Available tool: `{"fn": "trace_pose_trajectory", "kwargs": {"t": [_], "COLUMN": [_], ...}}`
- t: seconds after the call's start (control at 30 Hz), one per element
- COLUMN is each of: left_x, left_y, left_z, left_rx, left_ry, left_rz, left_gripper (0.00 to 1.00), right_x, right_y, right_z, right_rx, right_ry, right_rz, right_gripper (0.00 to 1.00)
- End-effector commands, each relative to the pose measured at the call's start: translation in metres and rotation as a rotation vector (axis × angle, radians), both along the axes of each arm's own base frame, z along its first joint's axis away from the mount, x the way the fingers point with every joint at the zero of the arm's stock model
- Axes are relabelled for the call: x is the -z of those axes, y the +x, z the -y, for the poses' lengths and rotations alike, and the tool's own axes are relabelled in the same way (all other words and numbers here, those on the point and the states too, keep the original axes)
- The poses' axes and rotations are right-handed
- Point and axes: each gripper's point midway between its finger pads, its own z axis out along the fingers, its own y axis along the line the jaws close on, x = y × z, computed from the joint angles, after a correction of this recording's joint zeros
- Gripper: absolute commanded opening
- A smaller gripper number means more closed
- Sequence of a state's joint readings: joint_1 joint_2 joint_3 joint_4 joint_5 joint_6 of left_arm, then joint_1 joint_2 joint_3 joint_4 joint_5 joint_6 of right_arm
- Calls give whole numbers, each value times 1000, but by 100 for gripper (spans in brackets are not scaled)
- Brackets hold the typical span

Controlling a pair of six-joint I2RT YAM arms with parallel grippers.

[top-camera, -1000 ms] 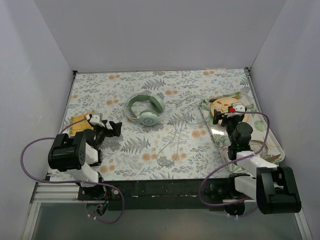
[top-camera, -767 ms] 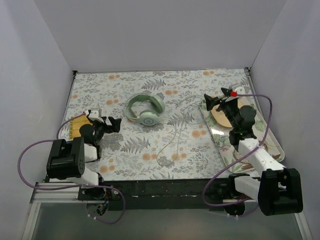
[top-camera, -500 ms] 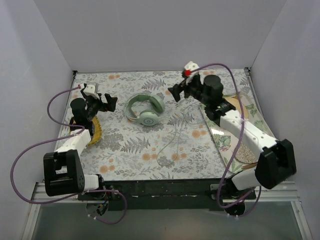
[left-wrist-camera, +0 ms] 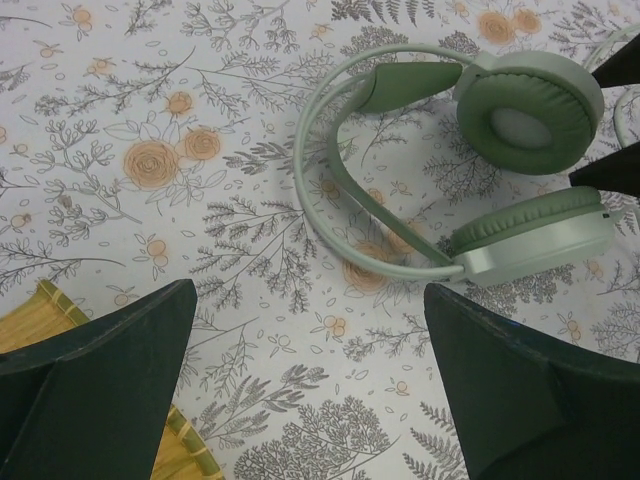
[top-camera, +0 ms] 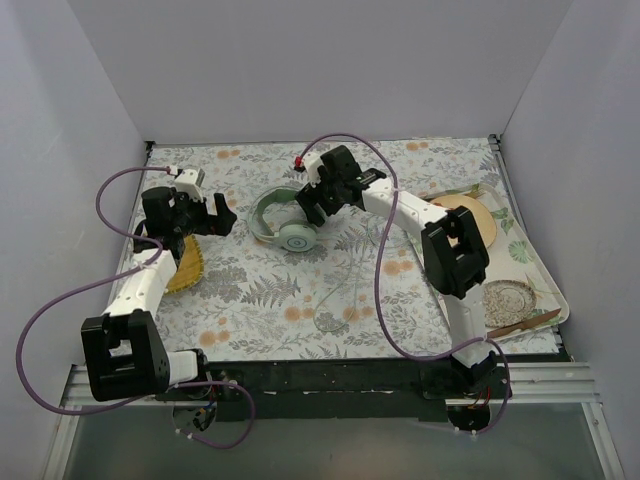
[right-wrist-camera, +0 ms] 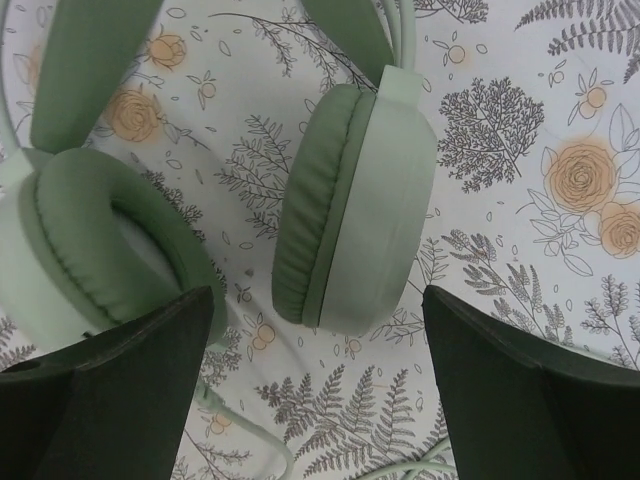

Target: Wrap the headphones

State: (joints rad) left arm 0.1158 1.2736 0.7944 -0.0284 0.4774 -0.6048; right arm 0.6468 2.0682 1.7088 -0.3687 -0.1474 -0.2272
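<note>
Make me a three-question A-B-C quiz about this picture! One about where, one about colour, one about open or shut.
1. Where is the right gripper? A over the headphones; B near its own base; C in the far left corner.
2. What colour are the headphones? A red; B pale green; C black.
3. The left gripper is: A open; B shut on the cable; C shut on the headband.

Answers: 1 A, its camera looks down on them at a slant. 2 B, the cushions and band are minty green. 3 A, there is a wide gap with nothing held.
</note>
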Motion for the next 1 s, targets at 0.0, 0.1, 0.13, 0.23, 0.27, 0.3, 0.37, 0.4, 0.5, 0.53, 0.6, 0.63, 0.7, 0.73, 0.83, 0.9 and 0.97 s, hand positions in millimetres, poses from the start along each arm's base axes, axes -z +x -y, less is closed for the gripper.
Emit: {"fn": "trace_pose_trajectory", "kwargs": {"t": [0.0,0.1,0.13,0.23,0.27,0.3,0.37,0.4,0.5,0.53,0.6,0.63,0.7,0.73,0.83,0.9,0.97], "left_x": [-6,-3,-4,-3,-5,-5,-3,-3,1,4,2,2,-2,-5,-18,-30,-37], "left_y": [-13,-17,-18,-21,-20,-21,-23,-23,-25,-26,-26,-28,-28,-29,-31,-35,-36], "left_z": [-1,2,2,3,3,4,4,2,-4,-7,-8,-9,-6,-4,13,28,33], "left_rx": [5,20,24,31,34,37,40,35,6,-9,-11,-15,-10,-6,43,103,121], "left_ry": [23,26,28,31,33,35,46,53,86,97,106,110,118,118,99,77,74], "left_rz": [-6,-14,-12,-20,-19,-21,-35,-37,-57,-72,-76,-85,-80,-78,-48,-18,3], "left_gripper": [98,98,98,97,97,96,96,96,96,96,95,94,94,94,94,94,94], "right_x": [-8,-1,2,13,13,19,23,17,8,1,-13,-18,-47,-45,-75,-97,-113], "right_y": [17,24,25,30,33,34,31,31,19,19,7,4,-5,-16,-37,-49,-63], "right_z": [-3,-6,-7,-10,-12,-14,-17,-21,-22,-25,-23,-22,-25,-27,-33,-39,-48], "right_rx": [63,78,77,73,68,49,29,17,-22,-29,-34,-34,-16,0,24,18,7], "right_ry": [-15,-17,-17,-23,-19,-26,-26,-14,10,26,22,18,36,19,36,57,66], "right_rz": [-2,3,4,5,8,7,-15,-14,-5,20,61,83,164,172,263,319,357], "right_gripper": [92,91,91,89,86,79,67,49,21,17,2,1,1,1,1,1,1]}}
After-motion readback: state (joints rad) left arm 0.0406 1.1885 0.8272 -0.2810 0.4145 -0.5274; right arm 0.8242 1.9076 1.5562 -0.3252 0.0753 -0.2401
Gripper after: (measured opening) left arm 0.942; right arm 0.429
